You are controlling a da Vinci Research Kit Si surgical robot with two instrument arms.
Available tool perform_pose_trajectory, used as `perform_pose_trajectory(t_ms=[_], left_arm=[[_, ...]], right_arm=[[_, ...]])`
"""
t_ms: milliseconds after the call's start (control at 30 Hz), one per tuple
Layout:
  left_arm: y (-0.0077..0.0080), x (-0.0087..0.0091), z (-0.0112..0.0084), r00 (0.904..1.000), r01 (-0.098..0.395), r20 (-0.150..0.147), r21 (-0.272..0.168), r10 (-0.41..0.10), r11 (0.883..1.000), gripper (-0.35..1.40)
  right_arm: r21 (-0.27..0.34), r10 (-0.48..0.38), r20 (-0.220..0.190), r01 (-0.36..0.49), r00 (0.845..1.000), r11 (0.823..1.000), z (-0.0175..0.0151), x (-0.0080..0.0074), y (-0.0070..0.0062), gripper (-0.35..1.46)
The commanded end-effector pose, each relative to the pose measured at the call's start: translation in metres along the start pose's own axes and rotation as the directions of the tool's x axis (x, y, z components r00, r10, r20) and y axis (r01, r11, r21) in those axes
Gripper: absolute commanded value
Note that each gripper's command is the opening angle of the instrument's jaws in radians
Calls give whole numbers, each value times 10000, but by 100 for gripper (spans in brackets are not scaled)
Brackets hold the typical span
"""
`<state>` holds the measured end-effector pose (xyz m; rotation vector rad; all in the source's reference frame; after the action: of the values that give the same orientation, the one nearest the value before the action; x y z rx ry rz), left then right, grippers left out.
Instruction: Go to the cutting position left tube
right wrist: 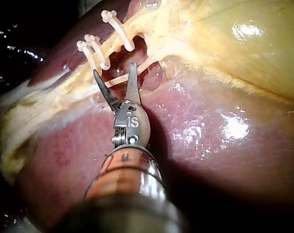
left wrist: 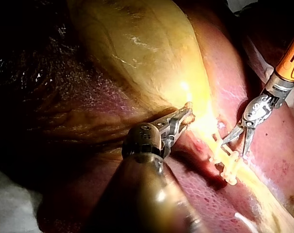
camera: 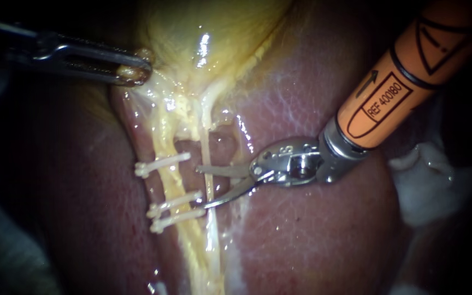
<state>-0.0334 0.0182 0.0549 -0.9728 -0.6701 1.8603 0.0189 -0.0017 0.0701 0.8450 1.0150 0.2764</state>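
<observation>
The left tube [camera: 171, 183] is yellowish and carries three white clips [camera: 162, 164]: one higher, two close together lower down. Beside it runs a thin pale right tube [camera: 210, 229]. My right instrument [camera: 202, 188], on an orange shaft, has its blades open just right of the clips; the thin tube crosses the gap near the tips, and the left tube lies just past them. In its own view the open blades [right wrist: 113, 69] point at the clips [right wrist: 92, 52]. My left instrument [camera: 135, 71] is shut on the gallbladder [camera: 214, 33] at its narrow end, seen again in the left wrist view [left wrist: 183, 119].
Liver [camera: 312, 235] lies under and to both sides of the tubes. Pale, glossy tissue sits at the right, below the orange shaft. The left of the endoscope view is dark.
</observation>
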Motion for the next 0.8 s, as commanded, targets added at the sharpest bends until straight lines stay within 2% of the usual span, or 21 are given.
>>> perform_pose_trajectory(t_ms=[33,300,400,800], left_arm=[[0,0,0,10000,1,-3,6,-1,10000,-35],[0,0,0,10000,1,-4,7,-1,10000,-35],[0,0,0,10000,1,-3,7,-1,10000,-35],[0,0,2,10000,3,-8,15,-3,10000,-35]], right_arm=[[58,49,-87,-49,9999,10000,1,1,-1,143],[800,623,-521,-580,9967,9951,16,14,1,143],[958,664,-519,-613,9964,9935,23,17,0,143],[1676,968,-1120,-772,9890,9828,59,41,-7,143]])
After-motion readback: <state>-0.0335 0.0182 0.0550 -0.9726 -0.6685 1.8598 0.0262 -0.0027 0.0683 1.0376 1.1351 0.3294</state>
